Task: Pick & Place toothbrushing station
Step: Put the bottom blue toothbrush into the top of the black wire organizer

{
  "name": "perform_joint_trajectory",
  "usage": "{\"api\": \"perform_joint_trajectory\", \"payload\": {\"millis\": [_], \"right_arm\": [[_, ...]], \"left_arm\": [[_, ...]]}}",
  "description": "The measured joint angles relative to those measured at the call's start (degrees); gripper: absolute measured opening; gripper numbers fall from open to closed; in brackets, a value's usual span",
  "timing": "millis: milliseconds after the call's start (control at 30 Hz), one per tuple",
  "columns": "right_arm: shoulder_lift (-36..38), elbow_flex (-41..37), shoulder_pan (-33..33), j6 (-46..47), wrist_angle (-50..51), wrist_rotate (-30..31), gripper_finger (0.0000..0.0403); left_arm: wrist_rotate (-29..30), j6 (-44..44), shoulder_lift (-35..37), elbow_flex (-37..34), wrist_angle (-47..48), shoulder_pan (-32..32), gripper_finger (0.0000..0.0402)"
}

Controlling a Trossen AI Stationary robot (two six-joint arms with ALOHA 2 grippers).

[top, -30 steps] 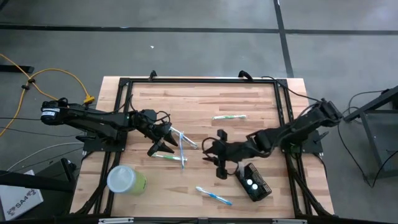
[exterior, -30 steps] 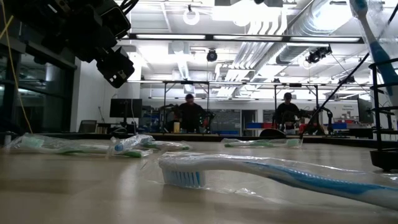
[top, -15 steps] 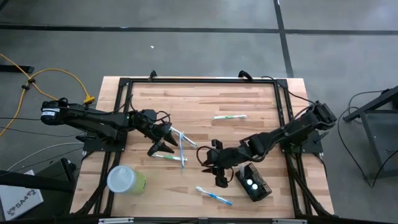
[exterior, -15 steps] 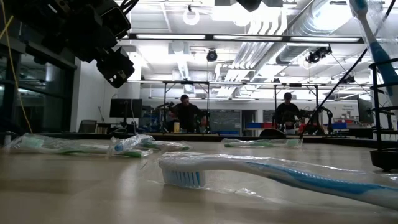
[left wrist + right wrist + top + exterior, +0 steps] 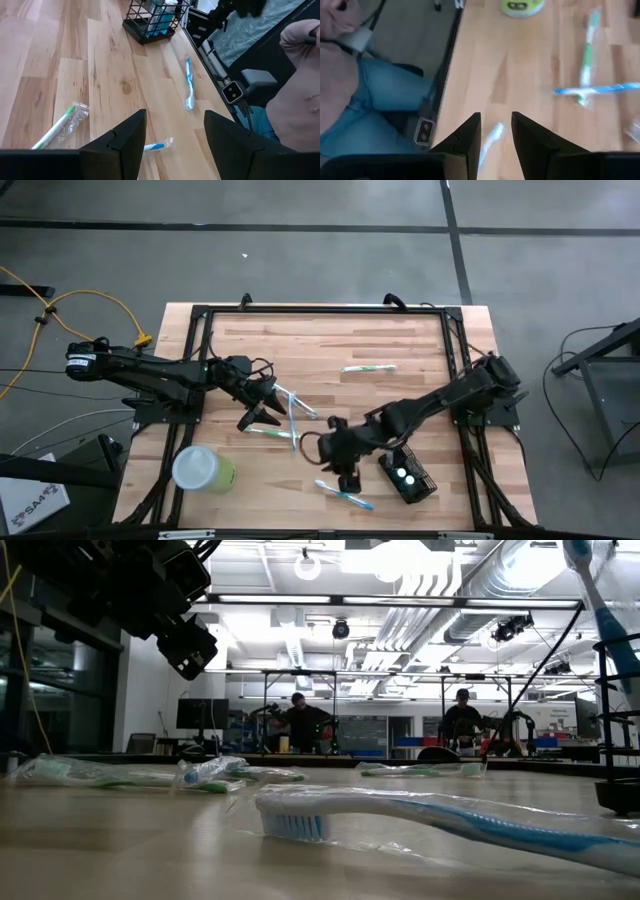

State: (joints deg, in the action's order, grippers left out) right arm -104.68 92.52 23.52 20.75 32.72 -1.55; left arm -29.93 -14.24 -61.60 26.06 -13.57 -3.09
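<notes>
Toothbrushing station [image 5: 406, 476], lower right, holds brushes; five still lie loose. My right gripper [image 5: 342, 465] half-open and empty, left gripper [image 5: 262, 412] open.

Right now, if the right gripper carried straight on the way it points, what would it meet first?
Probably the blue toothbrush lying near the table's front edge: the right gripper, jaws apart with nothing between them, points toward it. How high the gripper is can't be judged, so it might pass over it.
</notes>
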Motion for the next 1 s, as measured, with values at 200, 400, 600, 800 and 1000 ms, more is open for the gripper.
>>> {"api": "perform_joint_trajectory", "payload": {"millis": [200,400,600,800,1000], "right_arm": [[-4.57,6.46,1.62,4.69,3.91,0.14,0.0101],[-8.43,7.84,3.80,12.98,4.17,0.01,0.0101],[-12.98,7.81,5.03,18.79,4.53,-0.12,0.0101],[-14.34,7.88,4.52,20.22,3.58,1.75,0.0101],[-16.60,7.97,2.75,19.83,1.50,1.34,0.0101]], "left_arm": [[0.00,-0.26,0.00,0.00,-0.62,0.00,0.0195],[-0.01,-0.42,0.00,0.00,-0.74,0.02,0.0195],[-0.04,-0.66,0.01,0.00,-0.70,0.02,0.0195],[-1.38,-0.76,0.02,0.00,-0.67,0.02,0.0195],[-1.54,-0.83,0.00,0.00,-0.63,0.02,0.0195]]}}
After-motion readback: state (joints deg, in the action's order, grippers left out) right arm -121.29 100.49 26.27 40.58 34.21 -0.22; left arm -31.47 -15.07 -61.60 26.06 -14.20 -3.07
